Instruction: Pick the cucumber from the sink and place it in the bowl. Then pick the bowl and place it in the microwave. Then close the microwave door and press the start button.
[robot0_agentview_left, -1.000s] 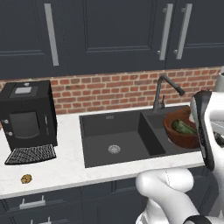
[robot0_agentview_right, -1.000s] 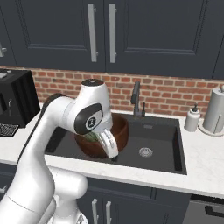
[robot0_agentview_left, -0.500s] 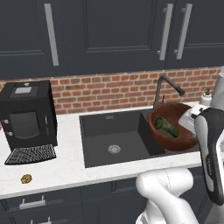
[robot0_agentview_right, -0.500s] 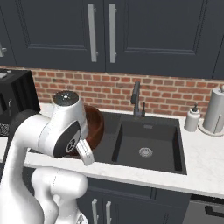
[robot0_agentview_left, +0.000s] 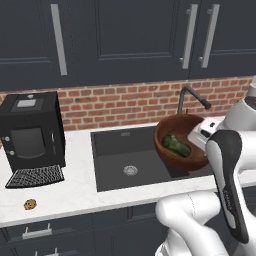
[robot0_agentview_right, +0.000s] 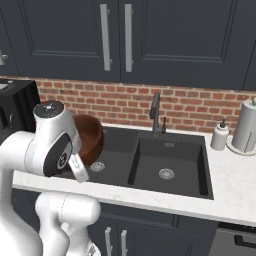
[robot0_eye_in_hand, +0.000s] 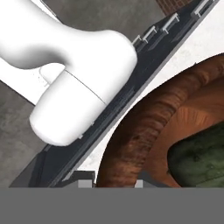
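We have the end effector (robot0_eye_in_hand: 109, 183) clamped on the rigid round reddish-brown wooden bowl (robot0_agentview_left: 176, 134) rim at about 4 o'clock; the small dark-green cucumber (robot0_agentview_left: 175, 145) is loose inside, so we keep it level.

Black coffee machine (robot0_agentview_left: 31, 130) sits far left on the white tabletop (robot0_agentview_left: 75, 190), a cookie (robot0_agentview_left: 30, 204) near it, soap dispenser (robot0_agentview_right: 219, 136) and paper towel roll (robot0_agentview_right: 247, 126) far right.

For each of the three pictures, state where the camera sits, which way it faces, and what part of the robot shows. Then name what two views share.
Left base view: behind the arm's left, looking forward and down at the sink; the arm rises lower right, carrying the bowl with the cucumber.
Right base view: behind its right; the arm rises lower left.
Hand view: on the hand, looking along the gripper at the bowl's rim.
Both base views share sink, faucet and bowl.
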